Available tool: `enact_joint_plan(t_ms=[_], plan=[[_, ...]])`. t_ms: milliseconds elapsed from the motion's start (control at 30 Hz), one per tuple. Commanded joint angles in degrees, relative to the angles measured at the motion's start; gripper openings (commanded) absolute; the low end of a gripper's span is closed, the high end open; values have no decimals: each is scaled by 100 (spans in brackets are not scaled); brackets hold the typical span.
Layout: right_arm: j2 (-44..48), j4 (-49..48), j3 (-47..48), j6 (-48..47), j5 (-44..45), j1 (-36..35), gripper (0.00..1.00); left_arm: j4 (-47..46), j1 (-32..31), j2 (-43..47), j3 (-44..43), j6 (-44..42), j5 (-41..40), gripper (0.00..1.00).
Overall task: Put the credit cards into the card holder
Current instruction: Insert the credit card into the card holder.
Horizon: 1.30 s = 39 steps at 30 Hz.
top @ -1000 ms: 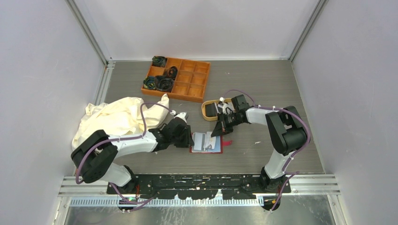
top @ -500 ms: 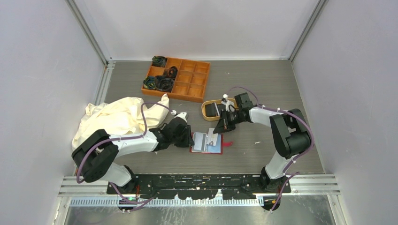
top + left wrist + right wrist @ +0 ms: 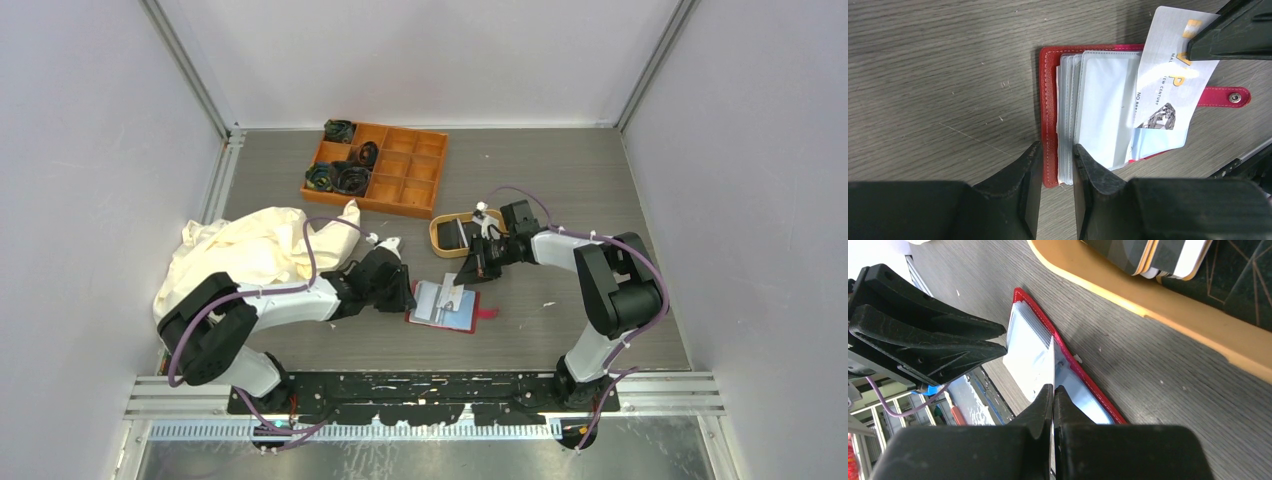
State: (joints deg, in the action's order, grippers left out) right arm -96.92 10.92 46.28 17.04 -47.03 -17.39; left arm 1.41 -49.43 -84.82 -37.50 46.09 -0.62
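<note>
On the table (image 3: 560,180), near the middle of its near edge, your holder (image 3: 440,305) lies open, its left edge pinched by the left gripper (image 3: 1054,155), while the right gripper (image 3: 1053,390) clamps a white card (image 3: 1168,85), long axis slanting into the blue pocket.

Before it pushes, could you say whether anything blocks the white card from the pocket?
Nothing visible does. The right tool holds the white card, corner at the card holder pocket; the left tool clamps the opposite edge.
</note>
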Motion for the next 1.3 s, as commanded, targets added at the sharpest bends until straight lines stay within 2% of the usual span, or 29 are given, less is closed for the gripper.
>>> enact_joint_plan(t_ms=[0, 167, 400, 500, 1000, 1267], plan=[[169, -368, -99, 138, 76, 8, 1, 232, -15, -208, 5, -49, -18, 28], [382, -531, -423, 302, 115, 7, 1, 228, -14, -183, 5, -5, -8, 28], [528, -1336, -923, 1342, 474, 7, 1, 161, -18, -148, 5, 21, 36, 28], [387, -1358, -931, 1643, 588, -3, 1, 161, -10, -119, 5, 32, 36, 28], [378, -1205, -1024, 1516, 715, -444, 1, 198, -10, -46, -20, 6, 36, 28], [247, -1211, -975, 1348, 552, -494, 5, 181, -17, -79, -73, -28, 36, 28]])
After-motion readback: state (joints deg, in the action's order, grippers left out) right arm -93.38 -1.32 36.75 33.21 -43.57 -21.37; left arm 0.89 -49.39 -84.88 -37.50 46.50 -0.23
